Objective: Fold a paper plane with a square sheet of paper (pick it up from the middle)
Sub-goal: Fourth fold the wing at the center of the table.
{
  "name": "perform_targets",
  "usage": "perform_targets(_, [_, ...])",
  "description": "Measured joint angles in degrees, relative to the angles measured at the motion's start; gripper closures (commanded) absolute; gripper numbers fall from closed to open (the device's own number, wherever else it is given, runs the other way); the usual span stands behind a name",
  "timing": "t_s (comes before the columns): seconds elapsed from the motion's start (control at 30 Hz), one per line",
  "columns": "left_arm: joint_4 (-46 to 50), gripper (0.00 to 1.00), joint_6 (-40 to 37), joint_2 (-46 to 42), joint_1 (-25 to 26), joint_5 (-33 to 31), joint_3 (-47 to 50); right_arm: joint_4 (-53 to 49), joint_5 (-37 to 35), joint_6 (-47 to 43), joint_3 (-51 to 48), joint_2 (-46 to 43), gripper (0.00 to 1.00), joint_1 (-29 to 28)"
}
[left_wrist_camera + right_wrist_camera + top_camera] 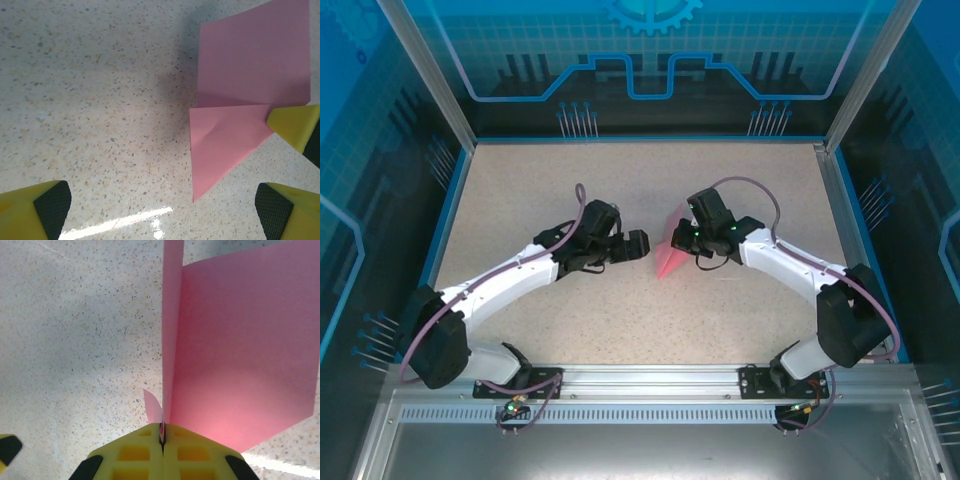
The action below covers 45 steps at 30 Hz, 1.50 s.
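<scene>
The thin pink-red sheet of paper [670,258] is partly folded and sits at the middle of the speckled beige counter [520,190], between the two arms. From the left wrist it reads as two parts: a broad four-sided panel above, and below it a long triangular flap with a soft dent in its face (the flap narrows to a point toward the near edge of that view). From the right wrist, one layer stands upright on edge while the wide panel beside it tilts down to the counter.

The right hand [162,437] is closed, its yellow fingers pressed together on the sheet's lower edge, with a small curl of paper poking out beside them. The left hand [160,200] is spread wide just beside the sheet, with bare counter between its fingers and nothing gripped.
</scene>
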<state>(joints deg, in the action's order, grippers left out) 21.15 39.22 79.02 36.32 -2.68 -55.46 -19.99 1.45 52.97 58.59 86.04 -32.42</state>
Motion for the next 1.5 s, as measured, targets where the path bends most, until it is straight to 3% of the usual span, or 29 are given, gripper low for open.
perform_targets(0.2, [-11.45, 0.06, -5.60, 3.41, 2.40, 1.01, 6.78, 2.03, 0.04, 8.46, -0.55, 4.48, 1.00, -0.87])
perform_targets(0.3, [-16.44, 0.15, -9.60, 6.12, 5.03, 0.85, 9.07, 2.03, 0.04, 12.35, -1.03, 5.99, 1.00, -1.44])
perform_targets(0.4, [-24.55, 0.18, -13.94, 7.65, 6.84, 0.72, 12.72, 2.03, 0.26, 15.91, -1.92, 6.43, 1.00, -1.68])
perform_targets(0.77, [-43.19, 0.43, -24.52, 10.34, 7.41, 2.10, 19.85, 1.49, 6.08, 21.53, -1.92, 10.58, 1.00, -1.29])
perform_targets(1.27, [-49.79, 0.53, -32.70, 13.40, 7.41, 4.70, 21.59, -1.38, 10.67, 22.73, 0.55, 10.84, 0.99, 0.24])
perform_targets(1.5, [-50.16, 0.69, -35.21, 14.91, 7.41, 4.15, 21.73, -2.47, 11.50, 22.71, 1.09, 11.10, 0.98, 0.70])
